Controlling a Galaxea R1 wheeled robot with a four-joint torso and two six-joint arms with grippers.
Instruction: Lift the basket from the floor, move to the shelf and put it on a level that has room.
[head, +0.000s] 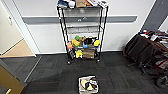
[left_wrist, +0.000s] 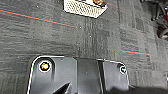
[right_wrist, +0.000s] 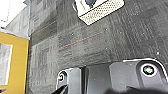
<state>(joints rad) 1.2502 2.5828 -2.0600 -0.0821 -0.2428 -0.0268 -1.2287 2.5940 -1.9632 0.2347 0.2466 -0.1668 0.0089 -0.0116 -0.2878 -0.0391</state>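
The cream woven basket (head: 88, 84) sits on the dark grey carpet floor (head: 52, 72) near the bottom middle of the head view, with dark and yellow items inside it. Its woven side also shows in the left wrist view as the basket (left_wrist: 83, 8) and in the right wrist view as the basket (right_wrist: 102, 10), apart from both arms. The black wire shelf (head: 82, 32) stands against the white wall straight ahead. Its second-highest level (head: 83, 29) is a bare grey grid. Colourful toys fill the tier below, and boxes crowd the top.
A dark office chair and a cluttered desk (head: 150, 47) stand at the right. A yellow-brown panel (head: 8, 81) sits at the lower left, and a doorway onto tan wooden flooring (head: 17, 50) opens at the left. Carpet lies between basket and shelf.
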